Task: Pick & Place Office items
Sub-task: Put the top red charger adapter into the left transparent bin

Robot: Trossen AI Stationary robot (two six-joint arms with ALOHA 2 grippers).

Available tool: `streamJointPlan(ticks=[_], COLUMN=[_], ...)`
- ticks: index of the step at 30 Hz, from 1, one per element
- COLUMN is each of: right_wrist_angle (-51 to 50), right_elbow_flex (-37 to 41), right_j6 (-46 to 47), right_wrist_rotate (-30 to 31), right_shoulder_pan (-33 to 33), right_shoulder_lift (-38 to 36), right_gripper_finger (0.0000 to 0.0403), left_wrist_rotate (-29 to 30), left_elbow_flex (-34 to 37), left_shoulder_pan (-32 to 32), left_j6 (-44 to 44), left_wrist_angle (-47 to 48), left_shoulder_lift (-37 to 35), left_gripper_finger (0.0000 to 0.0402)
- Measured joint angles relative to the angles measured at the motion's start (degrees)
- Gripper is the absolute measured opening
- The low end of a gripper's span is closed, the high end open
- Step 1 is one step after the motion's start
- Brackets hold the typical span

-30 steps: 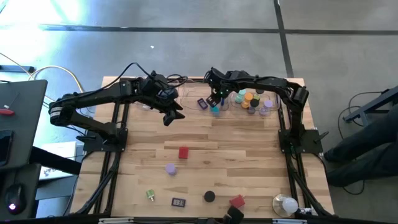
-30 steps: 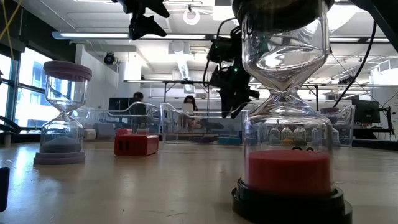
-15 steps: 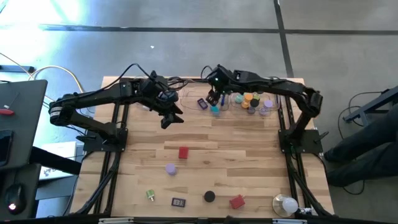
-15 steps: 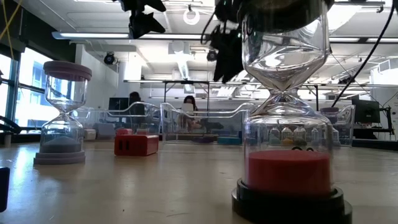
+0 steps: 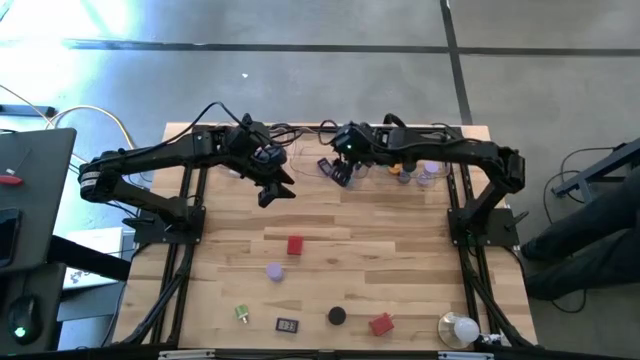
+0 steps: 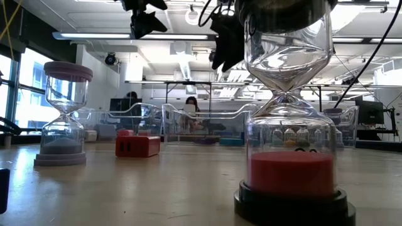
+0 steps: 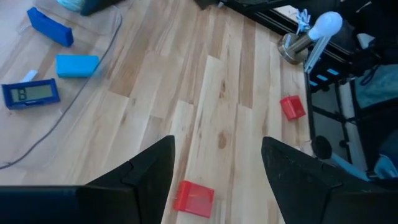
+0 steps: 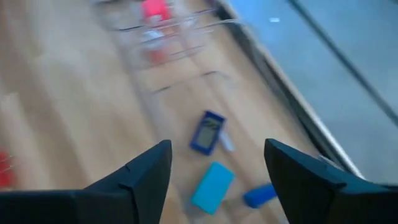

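**6 office items wait on the wood as both empty grippers hover**

6 loose pieces lie in the lower half of the high view: 2 red blocks, one at centre (image 5: 294, 244) and one at lower right (image 5: 380, 324), 1 lavender round cap (image 5: 275, 271), 1 black round cap (image 5: 337, 316), 1 small green piece (image 5: 242, 314) and 1 dark clip-like timer (image 5: 287, 324). A white bulb-like object (image 5: 461, 329) stands in the lower right corner.

Sorted pieces, orange and lilac caps among them, sit in the clear plastic tray (image 5: 425, 176) at upper right. Their count cannot be told, as the arm covers part of them.

The right gripper (image 5: 340, 172) hangs at upper centre beside that tray, jaws spread apart and holding nothing; its wrist view shows a teal block (image 8: 212, 186) and a blue display piece (image 8: 207, 132) below. This looks like the moment just after a drop. The left gripper (image 5: 274, 190) hovers at upper left of centre, jaws also apart and empty.

The next move likely calls for reaching down to the nearest red block.
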State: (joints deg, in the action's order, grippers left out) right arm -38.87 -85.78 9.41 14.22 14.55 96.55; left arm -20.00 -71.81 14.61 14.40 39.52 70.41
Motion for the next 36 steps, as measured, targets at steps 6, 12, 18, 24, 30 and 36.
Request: streamJointPlan(ticks=[6,12,18,24,30,36], right_wrist_angle=[-0.25,-1.73,-9.01,-16.96,-18.10,-17.99], right_elbow_flex=[0.00,0.00,0.00,0.00,0.00,0.00], right_j6=[9.19,18.20,27.00,37.50,47.53,56.86], right_wrist_rotate=[12.02,7.75,-3.82,-1.67,0.47,0.84], right_shoulder_pan=[0.20,-0.08,-3.22,-10.78,-18.20,-24.54], right_shoulder_lift=[0.00,0.00,0.20,0.28,0.28,0.28], right_gripper_finger=[0.0279,0.0301,0.0301,0.0300,0.0300,0.0300], left_wrist_rotate=[-0.20,-0.19,-0.18,-0.81,-5.47,-4.17], left_elbow_flex=[0.00,0.00,0.00,0.00,0.00,0.00], left_shoulder_pan=[0.00,-0.73,-1.79,-2.39,-5.55,-7.90], left_j6=[0.59,3.53,6.26,5.35,-0.64,-0.32], left_wrist_angle=[-0.34,1.72,5.89,9.71,9.17,7.76], left_shoulder_lift=[0.00,0.00,-0.02,-0.02,-0.02,-0.02], left_gripper_finger=[0.0234,0.0234,0.0234,0.0237,0.0265,0.0269])
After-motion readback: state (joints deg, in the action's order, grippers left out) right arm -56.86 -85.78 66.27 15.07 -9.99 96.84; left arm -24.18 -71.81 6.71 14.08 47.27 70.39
